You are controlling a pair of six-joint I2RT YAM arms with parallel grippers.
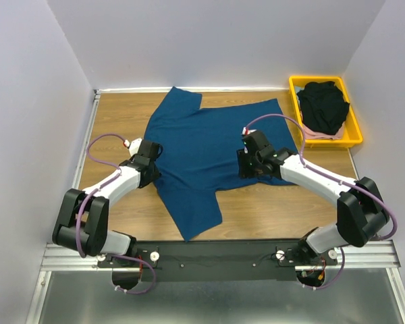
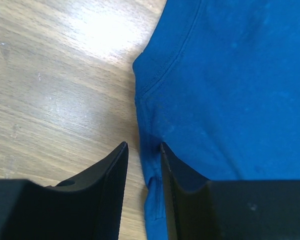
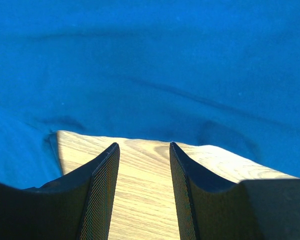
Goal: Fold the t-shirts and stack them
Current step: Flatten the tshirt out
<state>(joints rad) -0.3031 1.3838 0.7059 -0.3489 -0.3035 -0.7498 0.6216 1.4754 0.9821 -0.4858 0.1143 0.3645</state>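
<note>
A blue t-shirt lies spread on the wooden table with no print showing; one sleeve points to the back, another part toward the front edge. My left gripper sits at the shirt's left edge. In the left wrist view it is open, with the shirt's seamed edge lying between the fingers, close to the right one. My right gripper is at the shirt's near edge. In the right wrist view it is open over bare wood, the shirt's hem just beyond its tips.
A yellow tray stands at the back right holding a crumpled black shirt on top of a pale pink one. White walls close in the table on three sides. Bare wood lies between the blue shirt and the arm bases.
</note>
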